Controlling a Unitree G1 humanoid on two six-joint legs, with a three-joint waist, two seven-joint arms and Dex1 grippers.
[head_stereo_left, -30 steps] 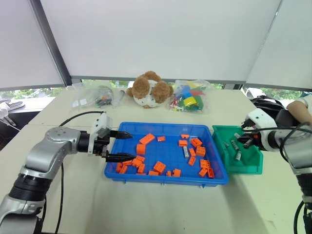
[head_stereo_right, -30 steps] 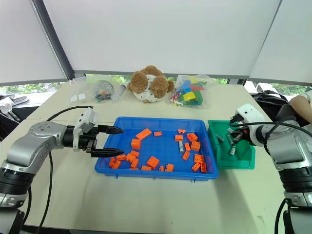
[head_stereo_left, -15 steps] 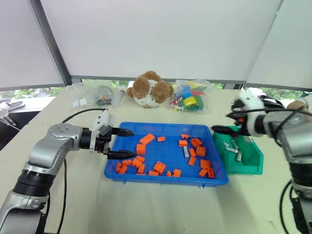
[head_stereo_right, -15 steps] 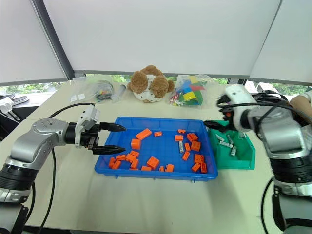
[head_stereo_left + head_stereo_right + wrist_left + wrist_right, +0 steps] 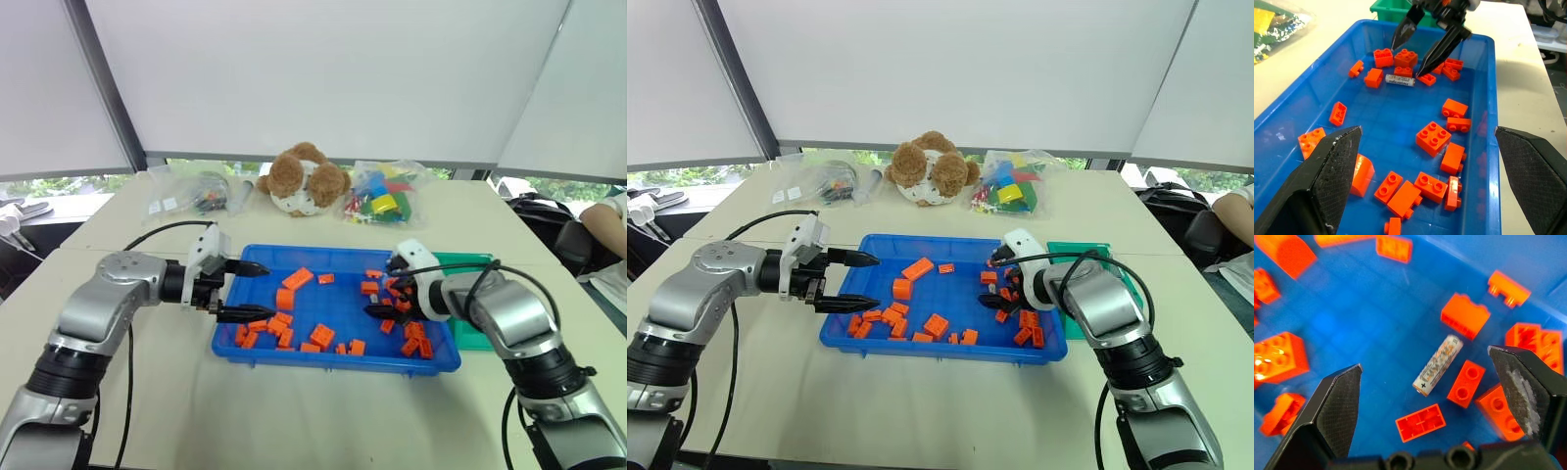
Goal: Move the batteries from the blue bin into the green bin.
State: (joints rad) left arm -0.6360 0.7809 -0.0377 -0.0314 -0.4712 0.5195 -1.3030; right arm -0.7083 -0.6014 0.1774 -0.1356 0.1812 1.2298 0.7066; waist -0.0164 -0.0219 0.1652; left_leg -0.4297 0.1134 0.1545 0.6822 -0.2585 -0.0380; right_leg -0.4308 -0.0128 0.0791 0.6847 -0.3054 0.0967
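A: Where does the blue bin [image 5: 333, 257] sit?
B: Mid-frame on the table [image 5: 294, 411], with the green bin [image 5: 472, 262] touching its right side.

A: And the battery [image 5: 1399, 80]?
B: In the bin's right half, among blocks [image 5: 294, 279].

A: Behind it?
B: A plush toy [image 5: 302, 178] at upper centre, bags [image 5: 384, 194] either side.
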